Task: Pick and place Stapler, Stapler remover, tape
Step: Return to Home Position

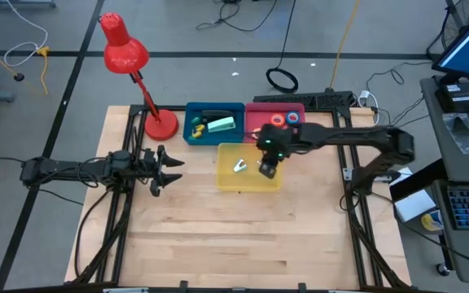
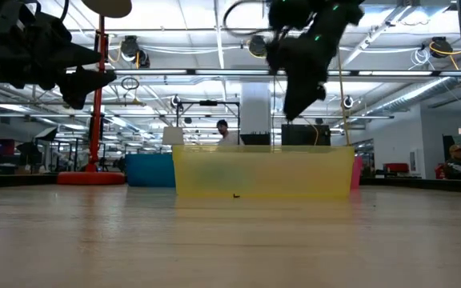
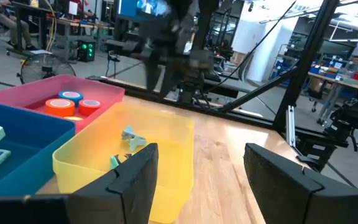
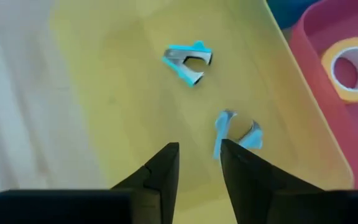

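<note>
My right gripper (image 1: 267, 168) hangs open over the yellow bin (image 1: 228, 181), its fingers (image 4: 166, 171) pointing down and holding nothing. Two pale blue staple removers lie on the bin's floor: one (image 4: 188, 61) farther off, one (image 4: 235, 134) just beyond the fingertips. The pink bin (image 1: 259, 114) behind holds the tape rolls: orange (image 3: 58, 106), blue (image 3: 71, 96), red (image 3: 89, 105) and yellow (image 4: 352, 68). A green stapler (image 1: 221, 124) lies in the blue bin (image 1: 192, 130). My left gripper (image 1: 163, 167) waits open above the table, left of the yellow bin.
A red desk lamp (image 1: 124, 53) stands with its base (image 1: 160, 126) at the table's far left, beside the blue bin. The three bins sit close together at the far middle. Bare wooden tabletop (image 1: 234, 236) fills the near half.
</note>
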`<action>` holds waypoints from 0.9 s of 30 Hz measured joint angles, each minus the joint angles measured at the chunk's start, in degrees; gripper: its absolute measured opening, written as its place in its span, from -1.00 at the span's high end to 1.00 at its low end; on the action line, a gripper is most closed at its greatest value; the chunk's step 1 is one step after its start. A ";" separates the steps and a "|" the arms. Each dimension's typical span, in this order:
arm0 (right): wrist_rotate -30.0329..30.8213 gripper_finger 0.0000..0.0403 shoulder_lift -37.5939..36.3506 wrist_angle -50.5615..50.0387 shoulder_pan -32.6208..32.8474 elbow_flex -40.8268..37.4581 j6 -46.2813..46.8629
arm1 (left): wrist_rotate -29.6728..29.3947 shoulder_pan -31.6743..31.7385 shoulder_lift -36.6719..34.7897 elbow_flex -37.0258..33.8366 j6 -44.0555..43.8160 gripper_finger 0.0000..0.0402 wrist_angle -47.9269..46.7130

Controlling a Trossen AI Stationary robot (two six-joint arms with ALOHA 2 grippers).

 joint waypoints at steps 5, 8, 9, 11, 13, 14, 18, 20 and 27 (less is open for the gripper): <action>-0.02 0.50 -11.29 -0.10 2.18 -5.41 2.25 | 0.33 0.00 0.00 0.02 0.89 -0.19 0.05; 0.11 0.50 -19.43 0.47 4.32 -10.33 3.69 | 0.33 0.00 0.00 0.02 1.49 -0.19 0.01; 0.07 0.50 -22.17 1.10 5.02 -12.31 4.49 | 0.32 0.00 0.00 0.02 1.59 -0.19 -0.04; 0.04 0.49 -28.04 4.11 6.19 -16.58 6.21 | 0.30 0.00 0.00 0.02 2.03 -0.19 -0.17; 0.14 0.49 -34.10 8.12 7.04 -21.00 7.61 | 0.16 0.00 -0.02 0.02 1.99 -0.19 -0.13; 0.30 0.50 -37.11 10.41 7.38 -23.33 8.20 | -0.02 0.00 -0.02 0.02 1.95 -0.19 -0.15; 0.17 0.50 -48.18 18.88 7.73 -32.02 9.84 | -0.15 0.00 -0.95 0.02 1.95 -0.19 -0.04; 0.26 0.50 -53.05 21.59 7.69 -35.55 10.44 | -0.15 0.00 -1.86 0.02 1.95 -0.19 -0.09; 4.72 0.49 -65.47 21.44 7.68 -42.61 11.41 | -0.20 0.00 -6.62 1.34 1.97 -0.19 -6.71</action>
